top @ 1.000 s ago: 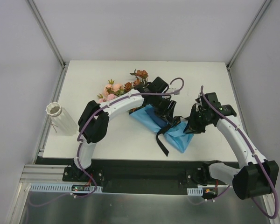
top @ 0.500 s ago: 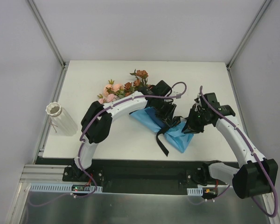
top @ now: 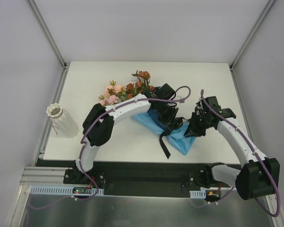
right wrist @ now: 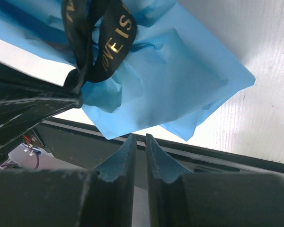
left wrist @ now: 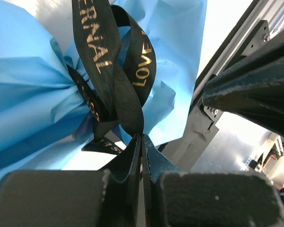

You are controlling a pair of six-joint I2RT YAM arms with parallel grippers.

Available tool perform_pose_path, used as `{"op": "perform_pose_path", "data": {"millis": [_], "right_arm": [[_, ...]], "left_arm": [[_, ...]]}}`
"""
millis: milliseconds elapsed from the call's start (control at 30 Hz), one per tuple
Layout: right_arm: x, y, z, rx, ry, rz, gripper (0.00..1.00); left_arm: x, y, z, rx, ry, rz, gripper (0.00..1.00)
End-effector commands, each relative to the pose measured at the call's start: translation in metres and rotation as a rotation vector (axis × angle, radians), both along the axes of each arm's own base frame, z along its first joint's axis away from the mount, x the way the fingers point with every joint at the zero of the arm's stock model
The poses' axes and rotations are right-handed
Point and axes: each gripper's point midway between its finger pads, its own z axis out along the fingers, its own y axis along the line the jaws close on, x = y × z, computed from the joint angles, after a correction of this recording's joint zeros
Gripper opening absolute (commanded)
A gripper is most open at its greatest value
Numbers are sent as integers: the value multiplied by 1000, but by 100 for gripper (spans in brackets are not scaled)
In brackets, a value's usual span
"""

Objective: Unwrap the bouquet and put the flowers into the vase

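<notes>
well to the right of the vase (top: 61,120), on the white table (top: 213,80), we see the bouquet (top: 180,138) lying on its side, wrapped in blue paper (right wrist: 180,85), its flowers (top: 125,88) at the end nearer the vase. our left gripper (left wrist: 141,138) is pinched tight on the black ribbon (left wrist: 114,71). our right gripper (right wrist: 138,138) sits farthest from the vase, jaws almost together at the paper's edge; we cannot tell whether they hold it.
</notes>
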Motion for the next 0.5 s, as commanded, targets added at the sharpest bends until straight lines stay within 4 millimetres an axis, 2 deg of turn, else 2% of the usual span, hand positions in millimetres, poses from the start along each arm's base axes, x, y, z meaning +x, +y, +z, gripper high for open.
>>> {"op": "perform_pose_path", "data": {"millis": [0, 133, 200, 233, 300, 333, 400, 433, 467], "right_arm": [[5, 2, -7, 3, -9, -17, 14], [8, 0, -14, -12, -6, -24, 13], [9, -1, -16, -21, -8, -21, 12], [10, -2, -18, -27, -4, -21, 12], [10, -3, -19, -38, -6, -19, 12], [11, -6, -20, -49, -8, -23, 12], [12, -8, -21, -63, -15, -22, 12], [13, -10, -22, -74, -16, -21, 12], [12, -10, -23, -77, -14, -18, 12]], "left_arm": [[-5, 6, 57, -64, -70, 15, 0], [-8, 16, 86, -89, -107, 41, 0], [-10, 22, 93, -85, -127, 49, 0], [-10, 30, 103, -81, -159, 66, 0], [-12, 43, 106, -63, -187, 79, 0], [-15, 50, 121, -80, -218, 90, 0], [-17, 68, 118, -37, -244, 122, 0], [-22, 78, 131, -57, -273, 137, 0], [-24, 89, 124, -22, -276, 161, 0]]}}
